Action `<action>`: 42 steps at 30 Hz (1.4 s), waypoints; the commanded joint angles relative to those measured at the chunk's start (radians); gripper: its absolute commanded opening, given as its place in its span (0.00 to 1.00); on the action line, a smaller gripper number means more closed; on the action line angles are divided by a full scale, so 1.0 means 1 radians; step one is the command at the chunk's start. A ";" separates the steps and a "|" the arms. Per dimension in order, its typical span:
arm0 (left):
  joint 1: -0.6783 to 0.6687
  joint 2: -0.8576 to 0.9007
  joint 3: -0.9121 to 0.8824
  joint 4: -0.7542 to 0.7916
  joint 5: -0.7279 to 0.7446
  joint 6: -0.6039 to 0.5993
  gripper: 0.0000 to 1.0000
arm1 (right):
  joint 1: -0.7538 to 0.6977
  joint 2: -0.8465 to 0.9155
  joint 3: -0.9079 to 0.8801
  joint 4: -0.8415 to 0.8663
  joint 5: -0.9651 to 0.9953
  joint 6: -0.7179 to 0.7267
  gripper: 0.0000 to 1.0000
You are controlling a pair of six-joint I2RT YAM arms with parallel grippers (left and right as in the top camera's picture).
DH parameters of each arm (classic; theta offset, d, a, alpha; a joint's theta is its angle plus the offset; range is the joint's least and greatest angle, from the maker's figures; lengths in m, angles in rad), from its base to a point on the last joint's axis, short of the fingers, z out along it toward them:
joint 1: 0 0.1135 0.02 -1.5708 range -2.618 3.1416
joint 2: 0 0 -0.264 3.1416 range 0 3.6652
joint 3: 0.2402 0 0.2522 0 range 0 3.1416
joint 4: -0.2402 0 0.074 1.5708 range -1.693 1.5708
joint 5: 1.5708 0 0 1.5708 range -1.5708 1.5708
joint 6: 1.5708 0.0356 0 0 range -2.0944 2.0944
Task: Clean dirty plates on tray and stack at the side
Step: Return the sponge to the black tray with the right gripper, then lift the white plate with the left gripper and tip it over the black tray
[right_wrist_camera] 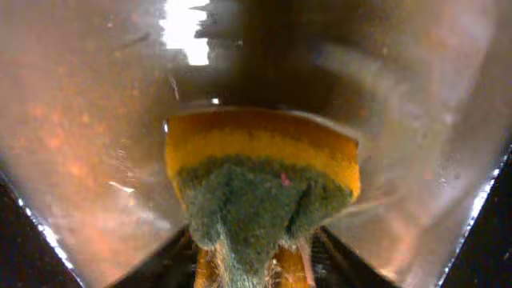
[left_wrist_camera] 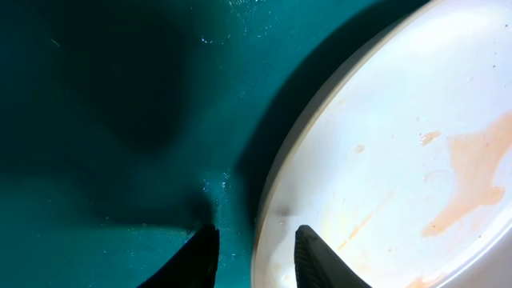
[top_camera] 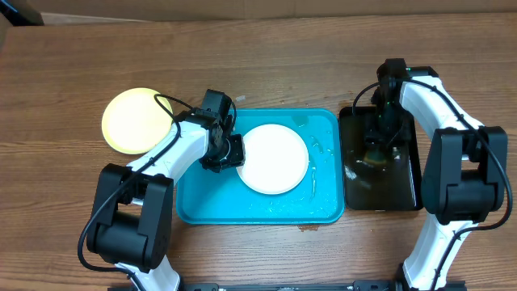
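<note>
Left claw gaped astride the rim of the plate, likely steadying it; right claw bracketed the sponge, grip unclear.

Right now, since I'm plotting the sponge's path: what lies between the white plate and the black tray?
Between white plate and black tray: only the turquoise tray's bare floor and rim, in the overhead view.

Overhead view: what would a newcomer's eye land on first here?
The bright turquoise tray mid-table, with a white plate on it; the left hand straddles that plate's left rim, and the left wrist view shows orange smears on it. Left of the tray, a pale yellow plate lies on the table. On the right, a yellow-and-green sponge sits between the fingers of the right hand over the black tray.
</note>
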 commanded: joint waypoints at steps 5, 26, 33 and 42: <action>-0.004 -0.004 0.004 0.010 0.001 -0.005 0.36 | -0.019 -0.035 0.149 -0.013 0.016 0.001 0.61; -0.060 -0.004 0.016 0.004 -0.075 -0.005 0.04 | -0.356 -0.035 0.305 -0.038 0.009 0.048 1.00; -0.016 -0.005 0.199 -0.156 -0.076 0.052 0.04 | -0.371 -0.035 0.305 -0.012 0.005 0.048 1.00; -0.105 -0.005 0.511 -0.316 -0.231 0.069 0.04 | -0.371 -0.035 0.305 -0.008 0.005 0.048 1.00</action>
